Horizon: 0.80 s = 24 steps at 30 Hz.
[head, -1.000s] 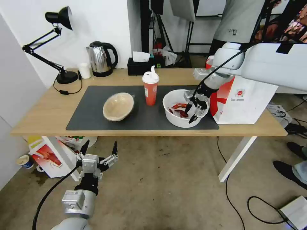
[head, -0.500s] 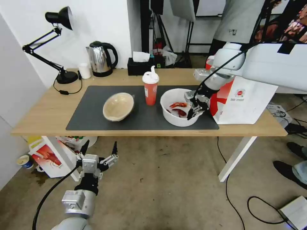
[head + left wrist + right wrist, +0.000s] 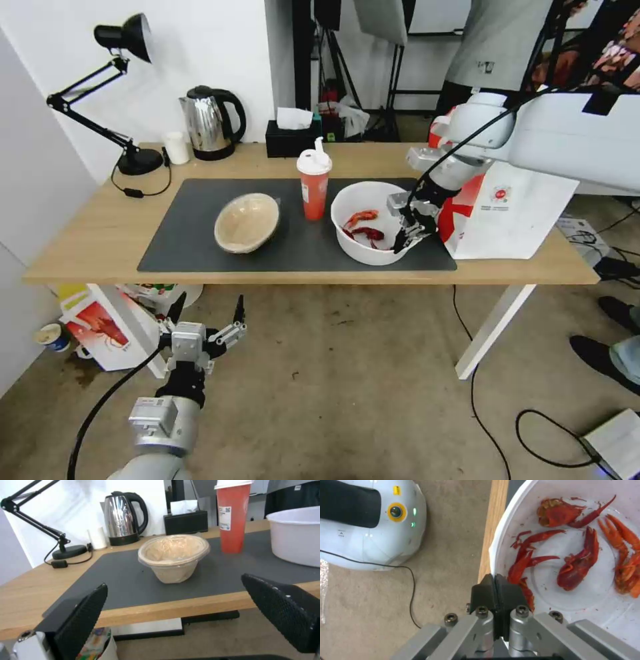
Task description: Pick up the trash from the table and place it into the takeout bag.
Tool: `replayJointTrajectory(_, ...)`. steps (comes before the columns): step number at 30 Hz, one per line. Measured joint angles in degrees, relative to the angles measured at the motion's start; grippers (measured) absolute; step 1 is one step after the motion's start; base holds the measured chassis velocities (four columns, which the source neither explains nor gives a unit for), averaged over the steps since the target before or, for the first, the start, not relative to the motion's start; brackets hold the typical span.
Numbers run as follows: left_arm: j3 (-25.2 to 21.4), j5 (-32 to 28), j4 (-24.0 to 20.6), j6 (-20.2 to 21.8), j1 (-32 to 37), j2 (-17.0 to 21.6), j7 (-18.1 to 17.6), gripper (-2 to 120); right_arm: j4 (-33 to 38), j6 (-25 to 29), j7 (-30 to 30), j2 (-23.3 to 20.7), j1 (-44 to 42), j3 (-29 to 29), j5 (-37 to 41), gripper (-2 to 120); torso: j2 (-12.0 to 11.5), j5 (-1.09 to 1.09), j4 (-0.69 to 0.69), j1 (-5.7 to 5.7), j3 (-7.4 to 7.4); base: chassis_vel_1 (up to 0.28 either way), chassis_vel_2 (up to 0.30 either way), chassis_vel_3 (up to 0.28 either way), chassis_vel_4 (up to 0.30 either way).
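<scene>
White plastic, wide and round, the bowl of red crayfish shells (image 3: 368, 222) sits on the dark grey mat (image 3: 200, 250) of the long light-wood bench (image 3: 100, 233), just beside the big boxy white takeout bag with its red side panel (image 3: 513, 213). From the head, the right pincer (image 3: 407, 237) is clamped on the bowl's rim on the side facing that bag. The tall red cup with a white lid (image 3: 314, 180) stands close on the bowl's far side from the bag, and the tan paper bowl (image 3: 246, 222) lies beyond the cup. The left pincer (image 3: 203, 319) hangs spread wide below the bench edge, idle.

Seen from the left wrist, the tan paper bowl (image 3: 173, 556) is upright on the mat, well apart from the white bowl (image 3: 296, 535).

At the right wrist, the black pads (image 3: 495, 590) are pressed together over the thin rim (image 3: 493, 552), shells (image 3: 576, 567) loose inside. A one-sided rim grip will likely let the bowl sag, so lift slowly, keep it level, and clear the bag's top before lowering.
</scene>
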Motion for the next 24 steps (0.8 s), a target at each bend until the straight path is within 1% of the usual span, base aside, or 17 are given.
replayJointTrajectory(8, 0.00, 0.00, 0.00, 0.00, 0.00, 0.00, 0.00, 100, -0.88, -0.27, -0.43, -0.14, 0.15, 0.03, 0.01, 0, -0.01, 0.02, -0.01, 0.00, 0.00, 0.000, 0.000, 0.000, 0.000)
replayJointTrajectory(24, 0.00, 0.00, 0.00, 0.00, 0.00, 0.00, 0.00, 100, -3.01, -0.08, -1.26, -0.67, 3.50, 0.39, 0.48, 0, -0.02, 0.01, 0.00, 0.00, 0.00, 0.000, 0.000, 0.000, 0.000)
